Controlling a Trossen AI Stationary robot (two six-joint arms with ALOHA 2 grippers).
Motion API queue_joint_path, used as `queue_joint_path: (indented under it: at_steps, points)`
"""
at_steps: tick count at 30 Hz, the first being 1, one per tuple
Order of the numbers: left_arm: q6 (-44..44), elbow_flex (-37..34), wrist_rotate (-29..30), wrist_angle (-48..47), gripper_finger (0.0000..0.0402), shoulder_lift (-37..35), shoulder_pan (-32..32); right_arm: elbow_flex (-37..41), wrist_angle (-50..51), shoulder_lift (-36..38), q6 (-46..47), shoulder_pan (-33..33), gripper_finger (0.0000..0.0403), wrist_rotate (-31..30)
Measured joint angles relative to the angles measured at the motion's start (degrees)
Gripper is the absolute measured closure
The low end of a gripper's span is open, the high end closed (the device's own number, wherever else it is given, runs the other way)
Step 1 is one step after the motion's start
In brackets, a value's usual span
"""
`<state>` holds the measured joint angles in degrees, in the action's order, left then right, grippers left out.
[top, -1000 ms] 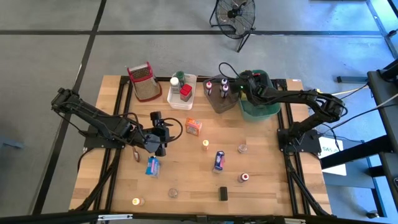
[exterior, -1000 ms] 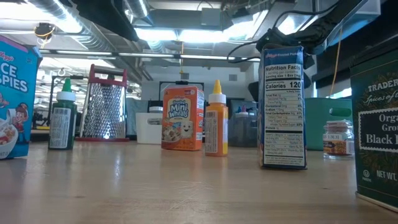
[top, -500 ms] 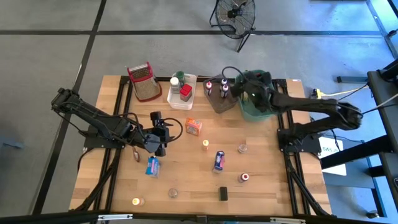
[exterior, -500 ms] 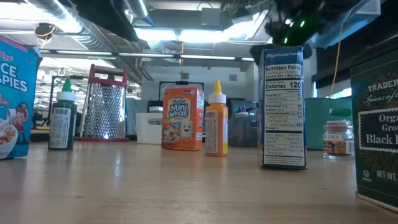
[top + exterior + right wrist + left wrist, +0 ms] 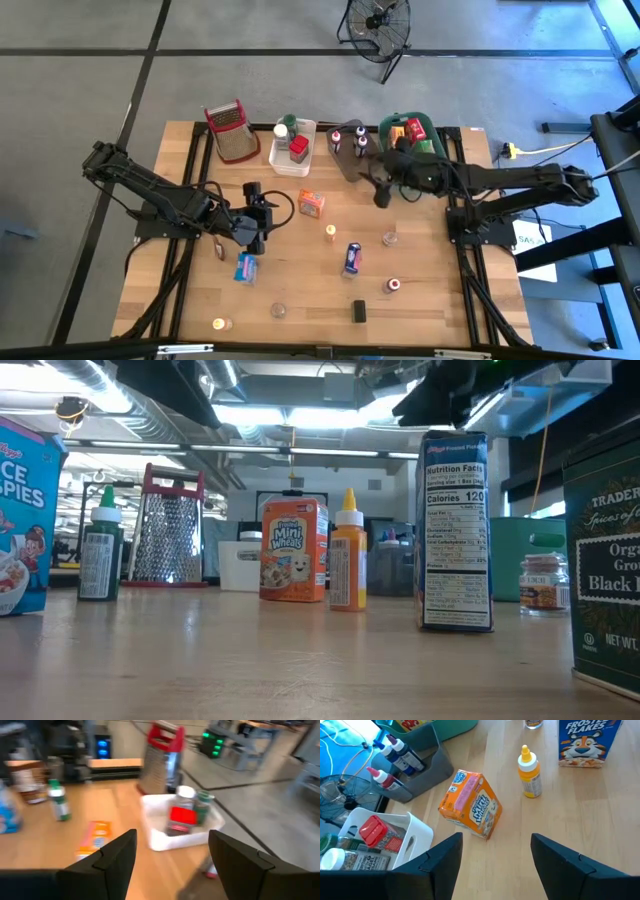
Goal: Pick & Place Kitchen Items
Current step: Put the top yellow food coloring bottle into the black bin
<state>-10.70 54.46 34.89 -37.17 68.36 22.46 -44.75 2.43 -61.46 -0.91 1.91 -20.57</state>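
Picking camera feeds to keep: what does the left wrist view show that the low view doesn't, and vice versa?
Left wrist only: the open left claw, empty, the white bin holding a red-capped jar, and the Frosted Flakes box. Low only: the green-capped bottle, the grater and the black-label tin. Both: the orange Mini Wheats box and the yellow squeeze bottle.

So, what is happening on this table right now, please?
Two robot arms are sorting small kitchen items into bins. The right gripper is open and empty, out over the table near the grey bin, beside the green bin that holds a red box. The left gripper is also open and empty, facing the orange Mini Wheats box. Many items are not yet in bins.
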Motion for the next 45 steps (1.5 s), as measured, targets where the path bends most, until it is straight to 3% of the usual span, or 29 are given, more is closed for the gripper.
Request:
queue_joint_path:
  at_steps: [10, 17, 22, 36, 45]
  points:
    - [-0.09, 0.00, 0.07, 0.06, 0.0171, 0.00, 0.00, 0.02, -5.77, -4.97, -1.73, -2.73, 0.0153, 1.58]
    - [0.33, 0.00, 0.09, 0.04, 0.0169, 0.00, 0.00, 0.02, -7.80, -8.78, -3.02, -2.71, 0.0153, -3.71]
    - [0.35, 0.00, 0.07, 0.04, 0.0171, 0.00, 0.00, 0.02, -7.87, -9.04, -3.02, -2.71, 0.0153, -3.83]
    - [-0.06, 0.00, 0.04, 0.02, 0.0170, 0.00, 0.00, 0.02, -7.77, -9.06, -2.11, -2.71, 0.0152, 0.19]
    - [-0.10, 0.00, 0.02, 0.02, 0.0172, 0.00, 0.00, 0.04, -7.51, -9.09, -0.84, -2.71, 0.0103, 1.76]
